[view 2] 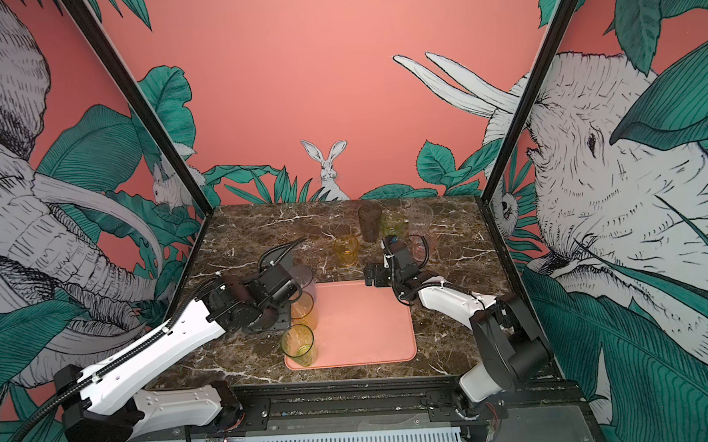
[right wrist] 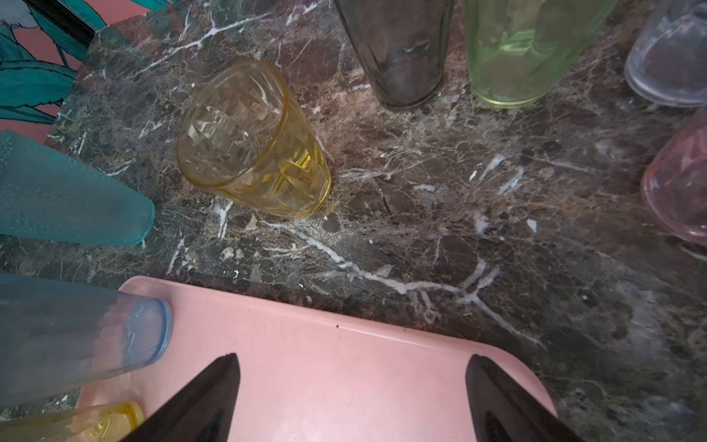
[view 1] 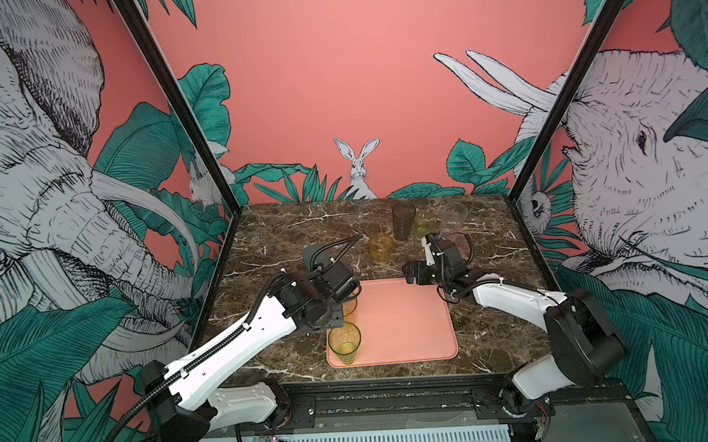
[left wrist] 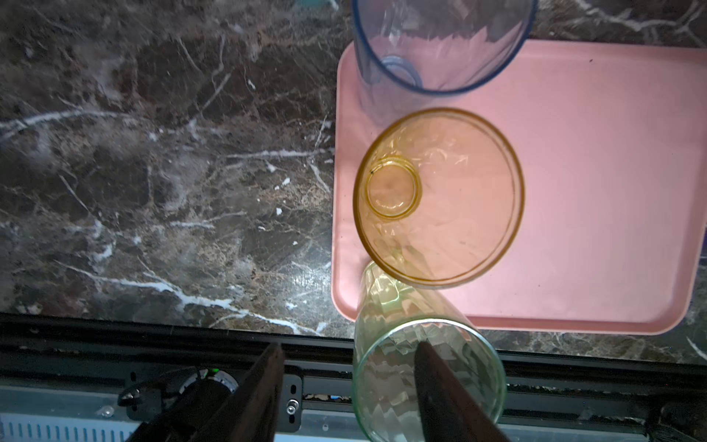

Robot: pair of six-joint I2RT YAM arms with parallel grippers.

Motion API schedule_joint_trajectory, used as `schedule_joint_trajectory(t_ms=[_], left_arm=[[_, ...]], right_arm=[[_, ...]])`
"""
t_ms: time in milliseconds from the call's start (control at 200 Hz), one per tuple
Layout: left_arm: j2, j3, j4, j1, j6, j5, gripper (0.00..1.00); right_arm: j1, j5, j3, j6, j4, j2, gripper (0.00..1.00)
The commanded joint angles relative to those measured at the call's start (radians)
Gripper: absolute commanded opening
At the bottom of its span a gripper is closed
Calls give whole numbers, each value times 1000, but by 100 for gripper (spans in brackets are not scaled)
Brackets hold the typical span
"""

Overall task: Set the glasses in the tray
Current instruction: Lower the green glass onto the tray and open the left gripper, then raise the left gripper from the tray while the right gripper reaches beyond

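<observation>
Presently left gripper (left wrist: 349, 344) is straddling the rim of yellow-green glass (left wrist: 470, 382), jaws spread; snagging could topple it. Meanwhile right gripper (right wrist: 354, 358) is hovering spread.

Dark brown marble counter (view 1: 286, 234), white veins running across it, lying inside black frame posts (view 1: 175, 102). Salmon walls (view 1: 356, 64) are showing a rabbit (view 1: 358, 167), elephants (view 1: 39, 197) and green leaves (view 1: 208, 96). A black rail (view 1: 395, 398) is running along the near edge, a white slotted strip (view 1: 376, 439) lying below it
</observation>
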Motion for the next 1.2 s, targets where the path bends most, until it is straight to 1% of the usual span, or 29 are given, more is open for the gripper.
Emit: schedule_joint_trajectory(t_ms=[0,180,305,380,510,635,800,1125,1195], left_arm=[[-37,59,-21,33,78,-65,62],[-49,123,-5,49,163,-184,72],[-80,114,42,53,220,-244,77],[-116,80,95,53,266,-262,79],[-202,-7,205,53,352,-285,90],[-278,-90,259,53,387,-327,99],[-337,-179,285,53,421,-372,100],[-398,-241,273,55,454,-475,100],[-413,-250,272,55,456,-494,99]], right_arm=[[6,49,22,-30,-32,-52,94],[5,59,100,-38,-168,-86,94],[5,73,170,-27,-258,-115,93],[6,84,232,-20,-321,-119,93],[5,103,351,-15,-420,-113,93],[5,131,472,-15,-511,-88,92],[5,200,630,-50,-591,-40,92],[-8,271,901,-97,-704,103,92],[-19,279,948,-102,-718,165,93]])
